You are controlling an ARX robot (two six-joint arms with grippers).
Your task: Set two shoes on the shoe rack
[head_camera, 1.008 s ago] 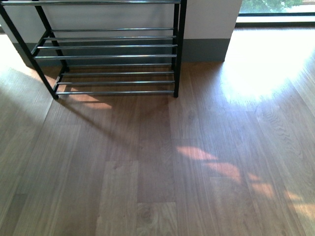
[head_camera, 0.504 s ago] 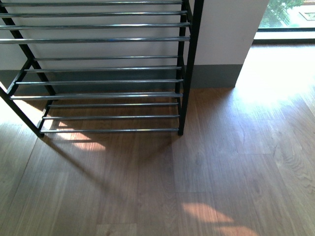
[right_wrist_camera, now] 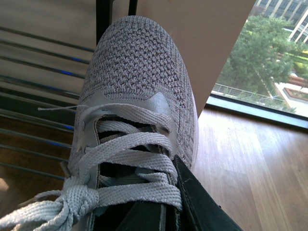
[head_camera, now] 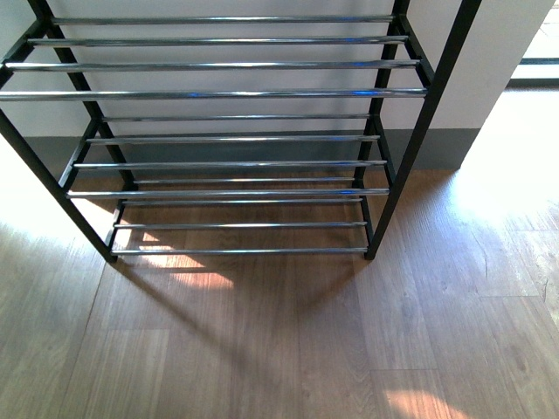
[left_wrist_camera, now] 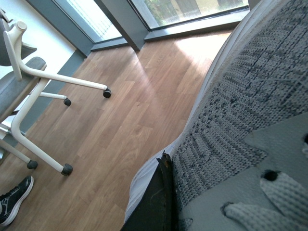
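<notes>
We carry both shoes off the floor. Our left end effector (left_wrist_camera: pixel 155 204) is closed against the knit side of the first sneaker (left_wrist_camera: pixel 250 91). Our right end effector (right_wrist_camera: pixel 166 211) pinches the second sneaker (right_wrist_camera: pixel 139 67) at the collar beside the laces (right_wrist_camera: pixel 120 144), toe towards the shoe rack (head_camera: pixel 236 92) just ahead. We judge them light, with soft uppers that give under the pads and stiffer soles. A collar hold suits them, though the toe may droop onto the thin rods.
</notes>
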